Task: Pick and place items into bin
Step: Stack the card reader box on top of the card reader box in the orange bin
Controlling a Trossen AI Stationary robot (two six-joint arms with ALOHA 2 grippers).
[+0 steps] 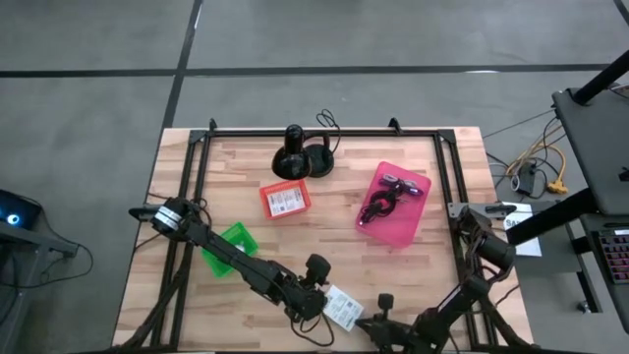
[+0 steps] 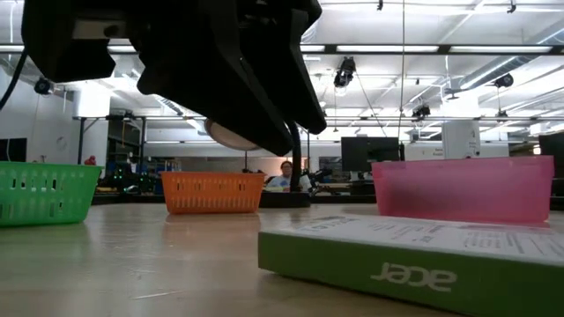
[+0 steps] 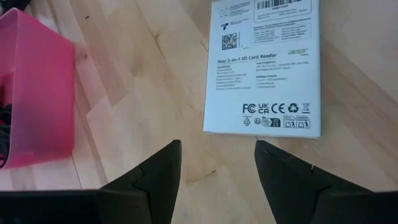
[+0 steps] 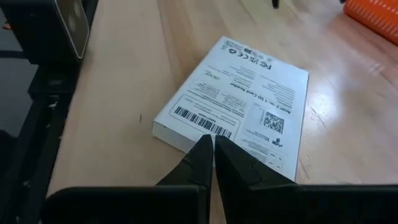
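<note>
Reaching in from the table's left side, the left arm lies stretched diagonally over the green basket (image 1: 228, 243) toward the near edge, its left gripper (image 3: 216, 163) low above the wood with fingers spread apart and nothing between them. The right arm is folded along the near right corner, its right gripper (image 4: 213, 149) pointing leftward along the near edge, fingers pressed together — empty, closed on nothing.

The white printed box (image 1: 343, 308) lies flat near the table's near edge, between the two grippers. In the left wrist view it (image 3: 264, 62) sits just ahead of the spread fingers, apart from them, with bare wood between. In the right wrist view the box (image 4: 239, 102) lies directly ahead of the closed fingertips, which stand at its barcoded end; whether they touch it cannot be told. The low view shows its green side (image 2: 414, 264) resting on the tabletop.

Open wood surrounds the box on its far side — the pink bin (image 1: 393, 204), holding dark coiled items, stands well apart toward the far right, the orange basket (image 1: 285, 199) holding a white card toward the middle, and a black round-based stand (image 1: 296, 155) by the far edge. The near edge of the table (image 1: 442, 285) lies close behind both grippers.
</note>
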